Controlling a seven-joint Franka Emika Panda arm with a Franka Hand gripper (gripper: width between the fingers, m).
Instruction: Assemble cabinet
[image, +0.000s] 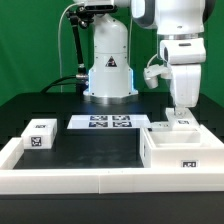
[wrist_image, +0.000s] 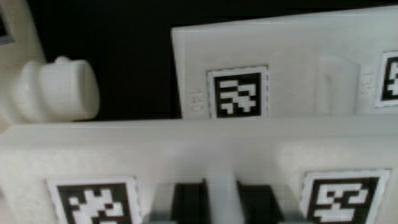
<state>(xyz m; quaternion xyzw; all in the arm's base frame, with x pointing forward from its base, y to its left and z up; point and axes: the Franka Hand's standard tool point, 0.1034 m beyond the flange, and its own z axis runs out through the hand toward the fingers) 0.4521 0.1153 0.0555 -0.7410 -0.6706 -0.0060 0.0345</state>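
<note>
The cabinet body (image: 178, 152), a large white open box with a tag on its front, stands at the exterior view's right. Behind it lie smaller white tagged panels (image: 184, 123). My gripper (image: 180, 108) has come straight down onto one of them. In the wrist view my two dark fingers (wrist_image: 178, 203) stand close on either side of a thin white ridge of a tagged panel (wrist_image: 107, 160), with my gripper (wrist_image: 222, 200) shut on it. A second tagged panel (wrist_image: 285, 70) lies beyond, and a round white knob (wrist_image: 54, 85) sits beside it.
A small white tagged block (image: 40, 133) sits at the exterior view's left. The marker board (image: 103, 122) lies in the middle, before the robot base (image: 108, 70). A low white wall (image: 70, 180) borders the dark table.
</note>
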